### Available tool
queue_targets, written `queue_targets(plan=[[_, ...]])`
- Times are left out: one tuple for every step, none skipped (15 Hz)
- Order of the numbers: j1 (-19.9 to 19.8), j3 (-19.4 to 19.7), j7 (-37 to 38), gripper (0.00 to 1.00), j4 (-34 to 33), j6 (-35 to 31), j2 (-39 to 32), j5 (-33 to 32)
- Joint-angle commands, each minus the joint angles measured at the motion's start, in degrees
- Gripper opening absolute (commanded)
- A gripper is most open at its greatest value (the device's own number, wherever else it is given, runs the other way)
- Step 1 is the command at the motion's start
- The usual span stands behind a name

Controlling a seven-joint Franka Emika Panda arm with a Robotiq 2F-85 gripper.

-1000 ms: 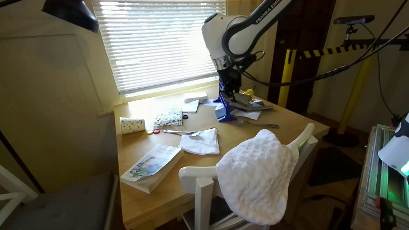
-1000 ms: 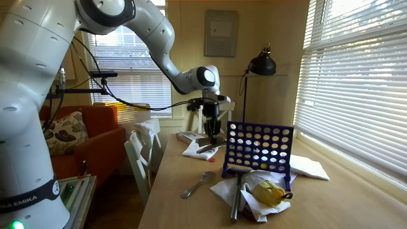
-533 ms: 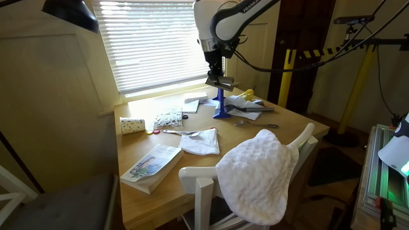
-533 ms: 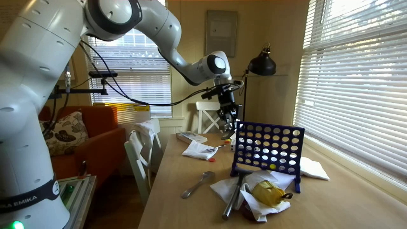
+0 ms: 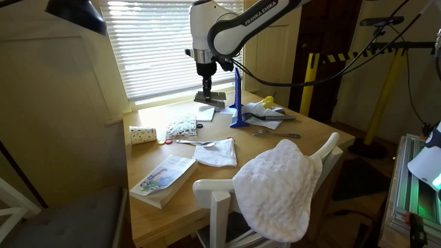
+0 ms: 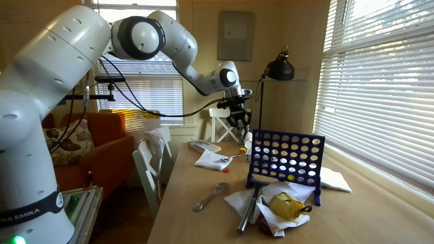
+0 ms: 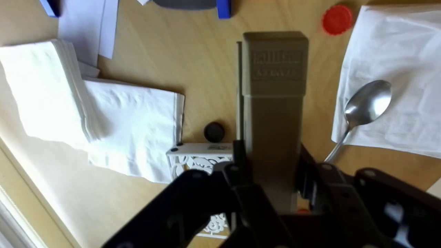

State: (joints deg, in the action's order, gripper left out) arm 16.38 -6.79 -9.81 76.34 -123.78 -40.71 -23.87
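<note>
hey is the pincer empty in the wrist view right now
No, the wrist view shows a brownish stapler clamped in the pincer.

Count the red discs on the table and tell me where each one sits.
2. One red disc lies next to a yellow disc by the speckled cup; another red disc lies beside the napkin that bears the spoon. Others might be hidden from view.

Sunlit window blinds, cream walls, orange armchair.
</note>
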Motion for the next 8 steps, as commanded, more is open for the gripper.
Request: queue_targets(plan=[[0.82,0.69,-0.99,0.36,-0.96,-0.11,-0.76,0.72],[0.8,0.67,-1.47,0.36,-1.42,-0.15,-1.13,0.73],[0.71,0.68,-1.81,0.11,-1.71,-0.15,-1.26,0.74],[0.66,0.06,-4.45,0.11,-3.76,1.81,-3.16,1.22],[0.59,-0.48,-6.55,0.11,-5.21,3.15,-4.78,1.67],[0.33,-1.11,-8.94,0.11,-5.95,3.1,-6.15,1.95],[-0.17,-1.9,-13.01,0.11,-6.81,0.43,-8.32,1.49],[-0.1,-2.07,-15.02,0.11,-8.16,0.75,-10.16,1.53]])
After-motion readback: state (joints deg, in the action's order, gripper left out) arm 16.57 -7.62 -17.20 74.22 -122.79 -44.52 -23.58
